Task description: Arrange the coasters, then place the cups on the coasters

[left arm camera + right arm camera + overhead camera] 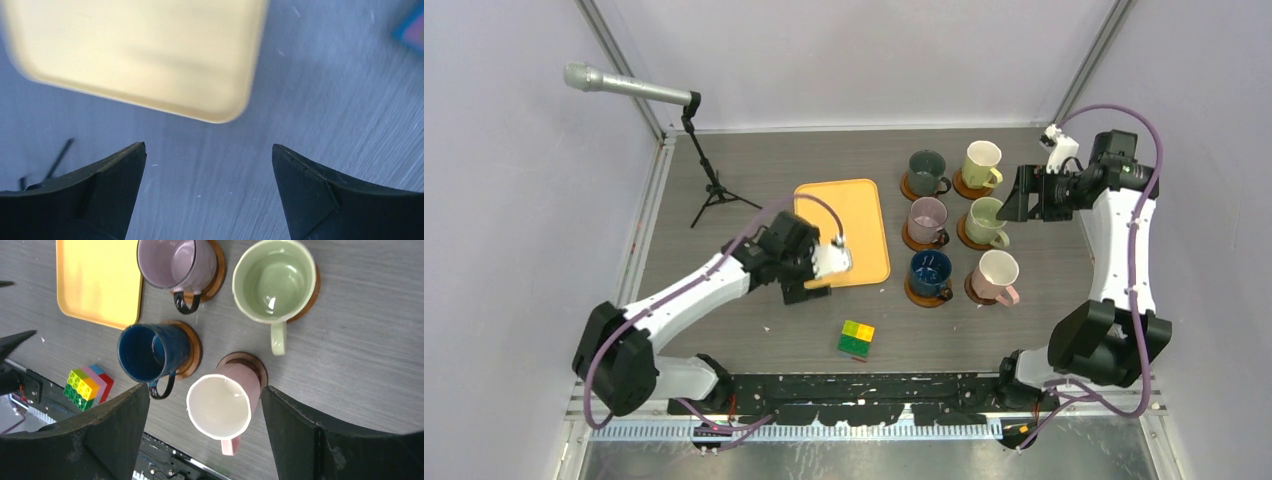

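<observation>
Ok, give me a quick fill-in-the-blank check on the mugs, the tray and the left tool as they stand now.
1. The dark blue mug stands on a wooden ____.
2. The number of mugs on the orange tray is ____.
3. The left tool has its jaws ____, with nothing between them.
4. In the middle row, the mug beside the light green mug is the ____ one.
Missing words: coaster; zero; open; mauve.
</observation>
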You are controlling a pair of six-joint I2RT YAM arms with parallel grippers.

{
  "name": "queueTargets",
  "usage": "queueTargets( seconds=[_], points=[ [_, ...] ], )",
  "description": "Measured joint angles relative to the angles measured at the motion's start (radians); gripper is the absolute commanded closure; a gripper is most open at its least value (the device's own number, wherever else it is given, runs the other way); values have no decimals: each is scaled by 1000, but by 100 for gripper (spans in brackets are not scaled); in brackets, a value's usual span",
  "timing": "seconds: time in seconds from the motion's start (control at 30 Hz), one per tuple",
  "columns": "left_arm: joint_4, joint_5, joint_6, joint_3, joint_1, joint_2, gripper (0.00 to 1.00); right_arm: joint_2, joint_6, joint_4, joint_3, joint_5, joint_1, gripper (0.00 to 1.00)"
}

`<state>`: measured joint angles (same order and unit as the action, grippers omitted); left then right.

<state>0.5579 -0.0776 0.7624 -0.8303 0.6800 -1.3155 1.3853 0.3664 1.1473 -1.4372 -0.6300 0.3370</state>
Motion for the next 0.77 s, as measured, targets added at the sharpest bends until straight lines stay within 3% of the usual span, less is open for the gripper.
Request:
queueTargets(
  seconds=[0.17,0.3,0.47,0.77],
  points=[
    [108,-19,-242,-294,-76,50,0,89,-42,-10,-97,34,-51,13],
    [161,-21,-404,-439,-158,38,0,105,-92,-42,-106,100,-178,13],
    [219,-21,-534,-468,-264,3,0,88,-154,-118,-55,152,-334,13],
    [273,-66,-634,-433,-454,-54,0,34,-194,-156,97,192,-339,13]
  ],
)
